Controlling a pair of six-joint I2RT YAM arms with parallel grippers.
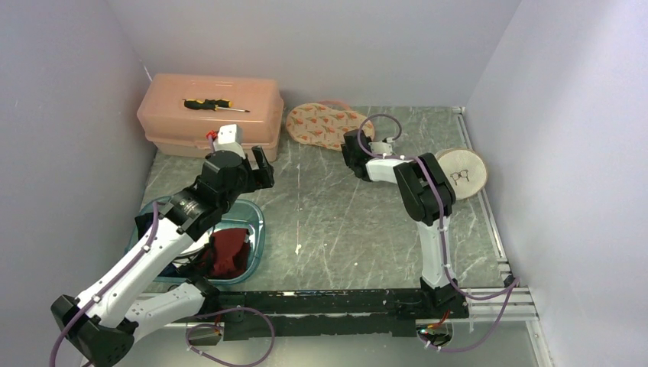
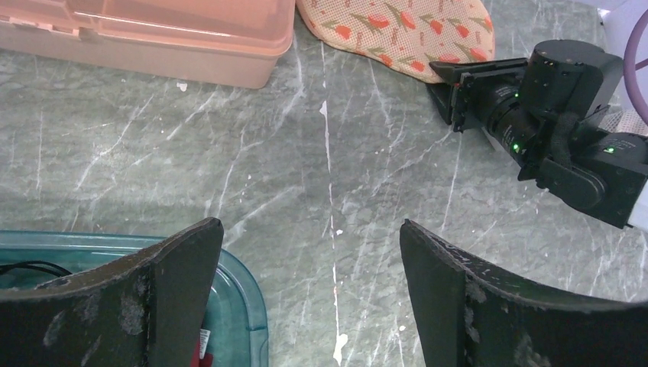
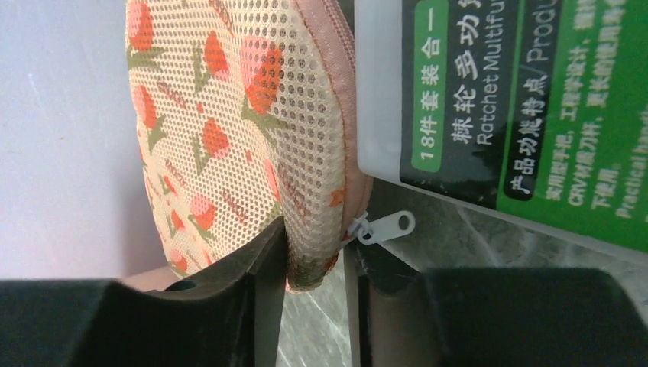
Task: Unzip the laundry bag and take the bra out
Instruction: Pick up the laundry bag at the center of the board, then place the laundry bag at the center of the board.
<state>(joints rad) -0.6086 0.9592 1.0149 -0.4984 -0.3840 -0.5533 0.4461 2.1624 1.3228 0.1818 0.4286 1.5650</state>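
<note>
**Right pincer on the bag's zip end, zip shut, bra not in sight**

right pincer [image 3: 317,252] is clenched on the zip-end corner of the laundry bag [image 1: 317,126]. One finger presses into the mesh, the other sits against the pink seam. The zip pull [image 3: 386,227] is outside the jaws, lying just over that second finger. I read this as an anchor grip to keep the bag from sliding, or else a near miss on the pull. Can't tell how firm the pinch is

The zip looks closed right up to the pull, so the unzip step is not yet done. No bra visible; my guess is it's inside the bag, which bulges. A dark red cloth [image 1: 229,252] lies in a teal tray [image 1: 256,222] well to the near-left of the bag. It's too bunched to identify

left pincer [image 2: 309,237] is released, jaws wide, over bare tabletop [image 2: 328,153] near-left of the bag and facing it. It's likely staged to take the pull

Risk: a green-labelled box [image 3: 489,99] sits just beside the bag's zip side and crowds access to the pull
</note>
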